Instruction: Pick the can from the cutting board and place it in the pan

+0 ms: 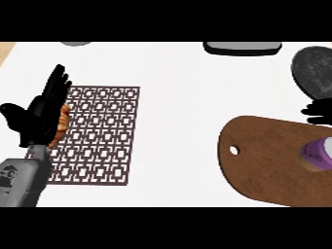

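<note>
While one purple can (327, 154) stands upright on the right part of one brown board (269, 160), the right hand (329, 112) shows at the right edge just beyond the board; whether its fingers are apart or together cannot be told. One dark pan (323, 73) sits further back at the right, apart from the can. On the white desk (175, 78), the left hand (39, 114) rests open, fingers straight, over the left edge of one patterned mat (100, 136), half hiding an orange item (62, 124). No writing is readable.
</note>
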`<state>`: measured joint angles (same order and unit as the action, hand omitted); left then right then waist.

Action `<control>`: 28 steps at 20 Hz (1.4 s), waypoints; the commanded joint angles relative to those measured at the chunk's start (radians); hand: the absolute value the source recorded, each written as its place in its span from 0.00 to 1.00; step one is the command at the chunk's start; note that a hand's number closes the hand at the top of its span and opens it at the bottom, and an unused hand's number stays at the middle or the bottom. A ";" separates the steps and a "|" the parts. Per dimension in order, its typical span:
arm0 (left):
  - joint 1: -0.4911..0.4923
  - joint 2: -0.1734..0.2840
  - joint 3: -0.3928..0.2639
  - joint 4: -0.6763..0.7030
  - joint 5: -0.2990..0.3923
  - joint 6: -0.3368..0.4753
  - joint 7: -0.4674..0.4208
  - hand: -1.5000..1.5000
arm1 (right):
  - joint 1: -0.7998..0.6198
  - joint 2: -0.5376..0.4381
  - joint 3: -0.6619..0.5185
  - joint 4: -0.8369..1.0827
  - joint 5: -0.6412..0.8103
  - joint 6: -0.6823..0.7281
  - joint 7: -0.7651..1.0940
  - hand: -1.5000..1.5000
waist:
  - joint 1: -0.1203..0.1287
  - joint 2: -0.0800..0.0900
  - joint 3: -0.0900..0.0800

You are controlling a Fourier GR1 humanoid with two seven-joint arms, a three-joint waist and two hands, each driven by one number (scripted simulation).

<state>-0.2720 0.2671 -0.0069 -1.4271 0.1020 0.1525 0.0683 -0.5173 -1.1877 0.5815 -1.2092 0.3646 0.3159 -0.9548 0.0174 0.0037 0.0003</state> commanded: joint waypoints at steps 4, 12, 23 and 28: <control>0.025 -0.010 0.011 -0.019 -0.016 -0.007 -0.001 0.50 | -0.039 0.057 -0.017 0.060 0.175 0.026 -0.079 0.00 | -0.007 -0.002 0.000; 0.040 -0.016 0.022 -0.021 -0.023 -0.033 -0.002 0.50 | -0.024 0.156 -0.029 0.108 0.295 0.004 -0.052 0.00 | -0.006 -0.002 0.000; 0.007 -0.049 0.042 0.022 -0.047 -0.028 -0.009 0.50 | 0.057 0.221 -0.062 0.090 0.441 -0.052 -0.030 0.00 | -0.015 -0.003 0.000; 0.002 -0.040 0.056 -0.004 -0.046 -0.041 0.005 0.50 | 0.049 0.251 -0.053 0.053 0.509 -0.005 0.006 0.00 | -0.015 -0.004 -0.001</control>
<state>-0.2659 0.2303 0.0429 -1.4202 0.0567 0.1170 0.0654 -0.4738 -0.9568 0.5311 -1.1403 0.8193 0.2482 -0.9198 0.0044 0.0008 -0.0001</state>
